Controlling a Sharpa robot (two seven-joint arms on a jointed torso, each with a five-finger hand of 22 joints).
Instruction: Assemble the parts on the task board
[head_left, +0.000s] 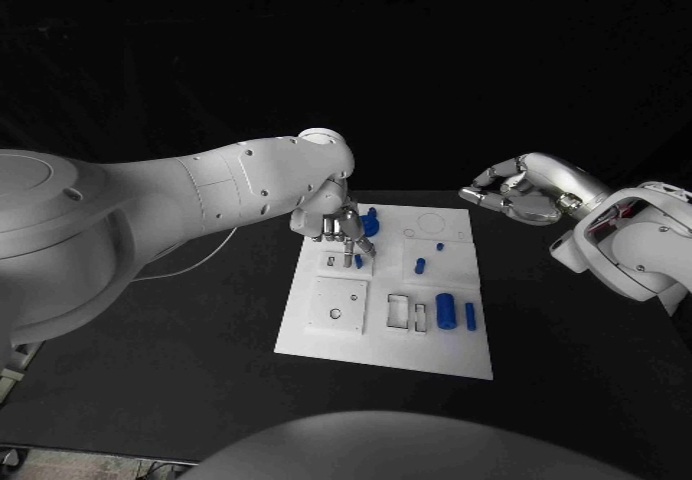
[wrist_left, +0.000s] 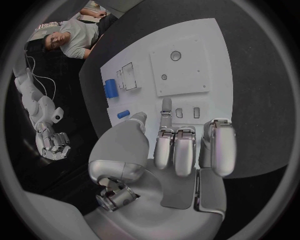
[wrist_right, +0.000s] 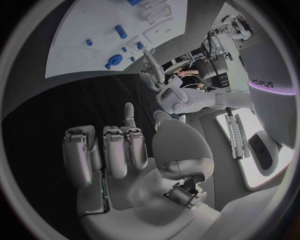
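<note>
Over the far left corner of the task board (head_left: 325, 335) hangs the left hand (head_left: 335, 224), fingers pointing down toward the white plate, tips just above a small blue peg (head_left: 358, 261). Seen from the left wrist, fingers (wrist_left: 175, 150) side by side and half bent, thumb apart, nothing between them: released. Close beside that hand, at the board's far edge, sits a round blue part (head_left: 369, 223). Further toward the middle stands a short blue peg (head_left: 420, 266), another tiny one (head_left: 438, 245) beyond it. Near the right edge lie a fat blue cylinder (head_left: 446, 311) and a slim blue pin (head_left: 470, 316), side by side, next to two rectangular slots (head_left: 407, 313). On the near left, a raised square plate (head_left: 342, 304) with a round hole.

Well off the board, above the black table (head_left: 577, 380) on the right, floats the right hand (head_left: 512, 192), fingers curled in toward the palm, grasping nothing. From its own wrist, fingers (wrist_right: 115, 150) folded over the palm, empty.
</note>
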